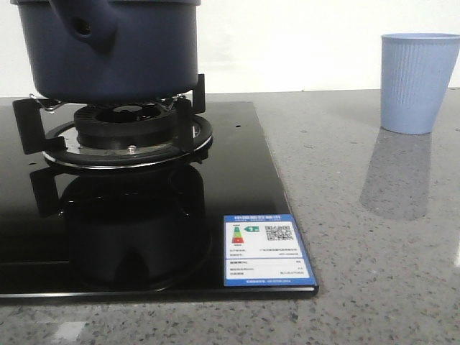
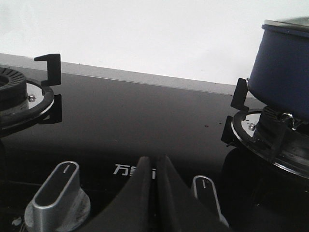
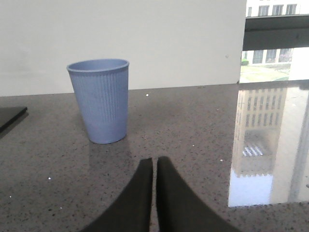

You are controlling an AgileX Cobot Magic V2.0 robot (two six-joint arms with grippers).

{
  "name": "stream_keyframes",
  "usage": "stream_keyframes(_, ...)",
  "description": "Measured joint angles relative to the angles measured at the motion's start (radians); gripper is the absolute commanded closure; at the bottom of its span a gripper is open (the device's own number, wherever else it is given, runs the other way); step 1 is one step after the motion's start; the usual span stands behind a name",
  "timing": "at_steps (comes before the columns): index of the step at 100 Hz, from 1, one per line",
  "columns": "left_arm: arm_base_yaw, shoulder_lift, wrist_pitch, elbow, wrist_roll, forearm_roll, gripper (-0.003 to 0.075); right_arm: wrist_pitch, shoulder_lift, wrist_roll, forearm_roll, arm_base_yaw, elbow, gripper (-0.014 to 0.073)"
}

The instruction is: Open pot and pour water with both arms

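A large round dark navy-blue pot point(image 1: 108, 54) with matte sides sits on the black pronged burner grate point(image 1: 122, 129) of a glossy black glass cooktop point(image 1: 237, 180), its stubby hollow tubular knob point(image 1: 90, 27) pointing toward the front camera; in the left wrist view a thin metallic rim or lid edge shows at its top, though the front view cuts the top off. The cooktop lies on a speckled grey stone counter point(image 1: 374, 273) and carries a blue-bordered energy label with a QR code point(image 1: 264, 250) at its near right corner. A pale blue ribbed cup point(image 1: 418, 83) stands upright on the counter well to the right of the pot, apart from the cooktop, and looks empty as far as its inside shows. The left gripper point(image 2: 154, 166) hovers low over the cooktop's front edge between two silver-faced control knobs point(image 2: 58, 193), its black fingers pressed together with nothing between them; a second burner point(image 2: 14, 94) lies at the far side. The right gripper point(image 3: 154, 166) hangs over the bare counter just short of the cup, its fingers likewise closed on nothing, neither arm touching the pot
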Motion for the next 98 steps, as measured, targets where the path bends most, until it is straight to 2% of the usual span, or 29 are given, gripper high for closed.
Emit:
stream_keyframes(22, 0.000, 0.000, 0.000, 0.000, 0.000, 0.000, 0.0739, 0.122, -0.081, 0.000, 0.008, 0.000, 0.000, 0.0631)
stream_keyframes(98, 0.000, 0.000, 0.000, 0.000, 0.000, 0.000, 0.0739, 0.138, -0.081, 0.000, -0.020, 0.000, 0.000, 0.0631)
